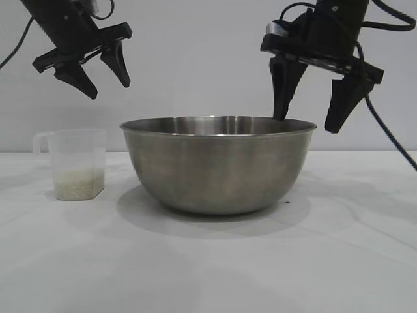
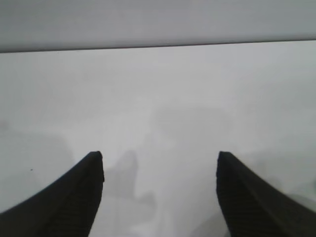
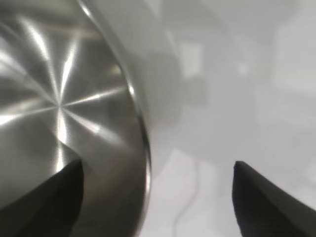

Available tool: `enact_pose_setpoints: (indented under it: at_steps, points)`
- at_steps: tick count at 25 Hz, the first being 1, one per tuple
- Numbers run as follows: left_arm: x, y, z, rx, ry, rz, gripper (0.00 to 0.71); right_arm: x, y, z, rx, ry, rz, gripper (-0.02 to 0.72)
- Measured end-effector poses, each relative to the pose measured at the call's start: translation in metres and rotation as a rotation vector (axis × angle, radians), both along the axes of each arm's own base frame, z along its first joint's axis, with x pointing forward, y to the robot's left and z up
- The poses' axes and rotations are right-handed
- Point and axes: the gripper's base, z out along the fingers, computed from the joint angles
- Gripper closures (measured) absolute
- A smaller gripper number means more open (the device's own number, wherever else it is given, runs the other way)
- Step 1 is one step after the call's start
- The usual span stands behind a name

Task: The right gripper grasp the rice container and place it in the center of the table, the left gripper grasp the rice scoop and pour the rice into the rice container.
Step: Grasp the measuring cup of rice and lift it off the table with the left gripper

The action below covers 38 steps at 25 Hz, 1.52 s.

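The bowl [image 1: 218, 166] sits mid-table, and the right gripper [image 1: 311, 107] hangs wide open and empty above its rim, so placing looks done. Next, the left gripper [image 1: 98, 73], half open and empty, must descend to the scoop [image 1: 77, 164] standing left of the bowl.

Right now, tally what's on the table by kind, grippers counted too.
Steel rice container: 1
Plastic rice scoop with rice in it: 1
Grippers: 2, the left gripper open above the scoop, the right gripper open over the container's rim
Total: 4
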Motion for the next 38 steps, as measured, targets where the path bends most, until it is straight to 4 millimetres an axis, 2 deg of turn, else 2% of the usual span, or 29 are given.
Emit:
enact_pose_setpoints:
  at_steps: [5,9,12,16,21,25,30,33,38]
  points:
    - [0.000,0.000,0.000,0.000,0.000,0.000,0.280,-0.004,-0.033,0.028,-0.059,-0.068,-0.066,0.161]
    - [0.000,0.000,0.000,0.000,0.000,0.000,0.280,-0.017,-0.046,0.038,-0.113,-0.084,-0.089,0.161]
    - [0.000,0.000,0.000,0.000,0.000,0.000,0.280,-0.036,-0.052,0.043,-0.127,-0.069,-0.097,0.161]
    - [0.000,0.000,0.000,0.002,0.000,-0.001,0.280,-0.072,-0.060,0.055,-0.152,-0.066,-0.124,0.161]
    - [0.000,0.000,0.000,0.003,0.000,-0.001,0.280,-0.134,-0.070,0.079,-0.175,-0.117,-0.159,0.161]
    - [0.000,0.000,0.000,0.003,0.000,-0.001,0.280,-0.196,-0.078,0.088,-0.172,-0.165,-0.174,0.161]
    - [0.000,0.000,0.000,0.005,-0.001,-0.002,0.280,-0.273,-0.088,0.083,-0.167,-0.268,-0.194,0.161]
    - [0.000,0.000,0.000,0.005,-0.001,-0.002,0.280,-0.315,-0.093,0.080,-0.138,-0.401,-0.222,0.161]
    - [0.000,0.000,0.000,0.010,-0.001,-0.003,0.280,-0.369,-0.099,0.065,-0.091,-0.606,-0.247,0.161]
